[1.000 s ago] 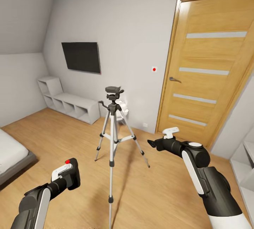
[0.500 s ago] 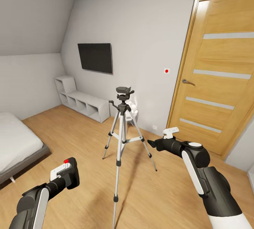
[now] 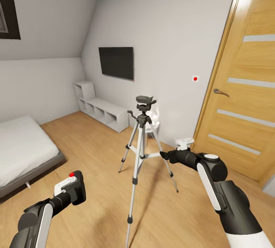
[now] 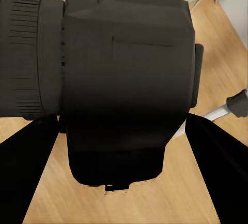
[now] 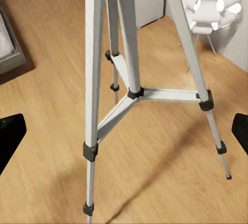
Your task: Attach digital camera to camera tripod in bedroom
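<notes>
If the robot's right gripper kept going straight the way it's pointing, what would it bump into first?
Probably the camera tripod. The right gripper points at its silver legs, which stand straight ahead in the right wrist view, fingers spread wide. Depth is hard to judge, so it might slip between the legs and reach the wood floor.

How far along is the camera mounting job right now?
Done: the left gripper is shut on the digital camera. In hand: the camera tripod stands just ahead on the bedroom floor, right gripper open near its legs. Left: raising the camera onto the tripod's bare head.
</notes>
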### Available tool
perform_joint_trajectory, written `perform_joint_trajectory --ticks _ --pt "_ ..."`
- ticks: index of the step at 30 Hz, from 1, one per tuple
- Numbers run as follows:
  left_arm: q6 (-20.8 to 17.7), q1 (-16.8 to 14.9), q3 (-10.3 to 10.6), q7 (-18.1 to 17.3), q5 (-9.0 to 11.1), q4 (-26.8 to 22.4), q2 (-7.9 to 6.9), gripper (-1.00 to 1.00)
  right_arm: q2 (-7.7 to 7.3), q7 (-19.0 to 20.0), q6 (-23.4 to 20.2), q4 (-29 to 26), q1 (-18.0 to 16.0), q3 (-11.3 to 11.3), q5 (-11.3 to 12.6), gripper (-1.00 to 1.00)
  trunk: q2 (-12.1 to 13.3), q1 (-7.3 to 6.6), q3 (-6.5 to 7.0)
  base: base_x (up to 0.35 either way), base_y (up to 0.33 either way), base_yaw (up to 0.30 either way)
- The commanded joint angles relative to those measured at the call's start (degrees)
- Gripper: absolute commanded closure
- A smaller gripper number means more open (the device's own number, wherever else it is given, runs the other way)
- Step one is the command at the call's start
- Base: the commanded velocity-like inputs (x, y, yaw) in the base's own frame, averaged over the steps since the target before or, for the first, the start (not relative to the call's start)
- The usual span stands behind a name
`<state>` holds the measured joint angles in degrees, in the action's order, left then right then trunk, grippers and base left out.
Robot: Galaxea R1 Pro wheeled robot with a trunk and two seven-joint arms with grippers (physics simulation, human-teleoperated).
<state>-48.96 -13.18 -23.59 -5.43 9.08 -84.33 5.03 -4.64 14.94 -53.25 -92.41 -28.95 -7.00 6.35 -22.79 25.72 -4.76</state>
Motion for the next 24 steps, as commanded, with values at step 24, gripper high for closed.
perform_joint_trajectory --ticks 24 --pt "-1.5 -0.1 -1.0 -0.2 0.1 -1.0 0.07 1.00 -0.05 -0.3 -0.4 -0.1 -0.1 -0.2 0.4 -1.00 -0.1 0.06 -0.13 0.126 -0.284 0.042"
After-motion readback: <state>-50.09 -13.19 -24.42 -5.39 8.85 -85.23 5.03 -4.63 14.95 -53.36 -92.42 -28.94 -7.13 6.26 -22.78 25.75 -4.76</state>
